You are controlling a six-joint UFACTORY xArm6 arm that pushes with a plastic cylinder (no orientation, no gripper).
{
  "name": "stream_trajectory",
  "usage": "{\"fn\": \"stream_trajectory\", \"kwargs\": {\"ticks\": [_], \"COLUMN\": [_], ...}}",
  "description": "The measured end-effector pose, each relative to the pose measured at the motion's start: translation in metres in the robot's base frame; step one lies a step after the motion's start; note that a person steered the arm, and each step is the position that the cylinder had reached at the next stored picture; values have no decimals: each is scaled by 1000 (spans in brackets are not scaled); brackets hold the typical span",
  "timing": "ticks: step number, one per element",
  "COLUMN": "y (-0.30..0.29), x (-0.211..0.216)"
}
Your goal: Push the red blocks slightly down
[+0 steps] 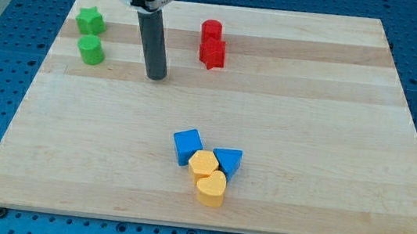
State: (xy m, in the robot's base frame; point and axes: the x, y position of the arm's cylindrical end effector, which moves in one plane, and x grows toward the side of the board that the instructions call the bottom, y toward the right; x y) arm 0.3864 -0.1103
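Note:
Two red blocks sit near the view's top, about midway across: a red cylinder (212, 30) and, touching it just below, a red star-shaped block (212, 53). My tip (156, 75) rests on the board to the left of the red blocks and a little lower than them, about a block's width and a half away from the red star. It touches no block.
A green star block (89, 20) and a green cylinder (91, 49) stand at the top left, left of my tip. Near the bottom centre lie a blue cube (187, 145), a blue triangle (228, 161), a yellow hexagon (204, 164) and a yellow heart-like block (211, 188). The wooden board (334, 123) has edges all round.

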Motion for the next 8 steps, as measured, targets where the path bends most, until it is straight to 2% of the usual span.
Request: {"fn": "stream_trajectory", "kwargs": {"ticks": [3, 4, 5, 6, 8], "y": [3, 3, 47, 48, 73], "x": [-122, -141, -174, -174, -140]}}
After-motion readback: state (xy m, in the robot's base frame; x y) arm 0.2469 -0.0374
